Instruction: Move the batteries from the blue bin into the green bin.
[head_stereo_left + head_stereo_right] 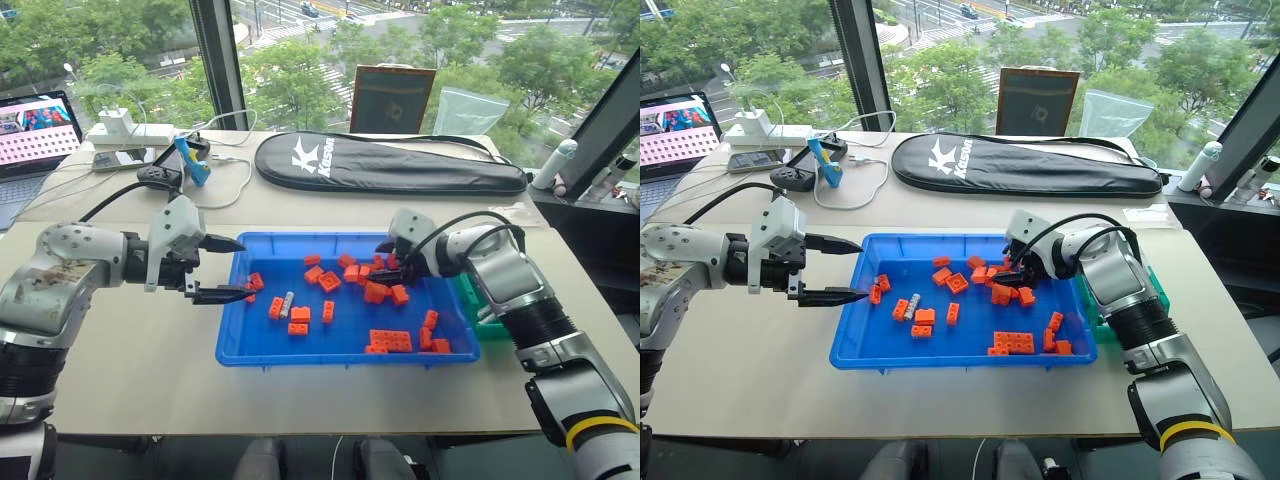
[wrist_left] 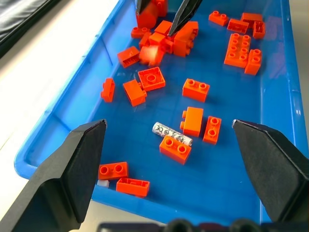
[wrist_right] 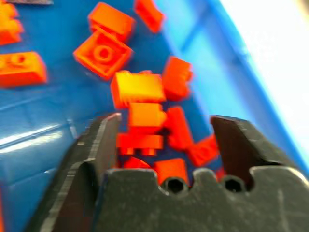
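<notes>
1. Beyond the tan table point(image 1: 120, 370), tall windows show green trees; a laptop point(image 1: 35, 135), a power strip point(image 1: 130, 130) and a black racket cover point(image 1: 390, 165) lie along the far side.

2. Centre of the table holds the blue bin point(image 1: 232, 345), scattered with orange bricks point(image 1: 392, 340). The green bin point(image 1: 468, 300) sits just beyond the blue bin's right rim, largely hidden behind the right forearm.

3. The left gripper point(image 1: 232, 268) hangs over the blue bin's left rim, its two black fingers spread wide with nothing between them.

4. One of the batteries point(image 2: 172, 135), a silvery cylinder, lies flat on the bin floor just ahead of that gripper's tips, touching an orange brick on its near side. A pale stub by the left rim may be a second battery, but it is too hidden to say.

5. The right gripper point(image 1: 386, 266) is low over a heap of bricks in the bin's far right part. Its fingers stand parted with bricks between and below them; it seems to grip none, though the blurred wrist view leaves some doubt.

6. Judged step: searching and picking, with batteries yet to move.

7. Next move, as I read it: lower a gripper astride the visible battery, close across its width without catching the adjoining brick, then carry it over to the green bin.
</notes>
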